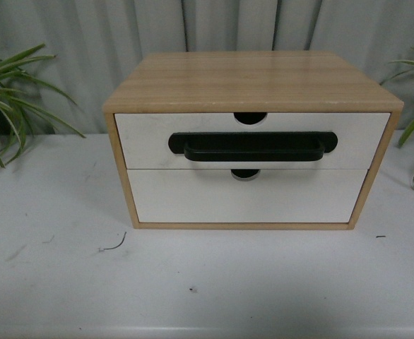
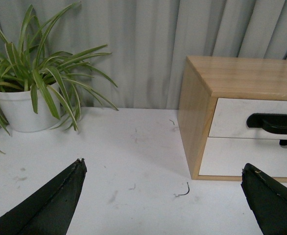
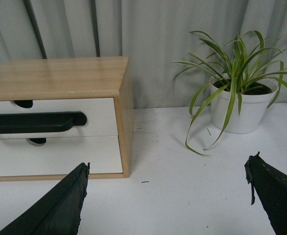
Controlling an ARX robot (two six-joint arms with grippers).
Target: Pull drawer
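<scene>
Ok so both grippers sit back from the cabinet right now. The left gripper point(image 2: 163, 166) has its jaws spread wide apart and isn't gripping anything, and the right gripper point(image 3: 168, 163) is the same. Only the dark fingers point(image 2: 50, 205) poke into each wrist view.

The drawer point(image 1: 143, 141) is the upper one in the wooden cabinet point(image 1: 253, 78). It has a white front, a long black handle point(image 1: 253, 146) across the middle and a half-round notch point(image 1: 250, 118) in its top edge. The front looks flush with the cabinet frame, so it's shut as far as I can tell. Right under it is a plain white front point(image 1: 193, 201).

Relative to the jaws: for the left pair the drawer is out ahead and off to the robot's right, past the finger on that side and well apart from it. For the right pair it's ahead and off to the robot's left, again well apart. So neither gap lines up with the handle — each one opens onto bare white table point(image 1: 193, 296).

A little curled scrap point(image 2: 182, 191) lies on the table ahead of the left jaws, near the cabinet's bottom corner. The left plant point(image 2: 21, 110) in its white pot stands ahead of the left jaws on their outer side, and the right plant point(image 3: 241, 110) does the same for the right jaws — grey curtain point(image 1: 87, 42) behind it all.
</scene>
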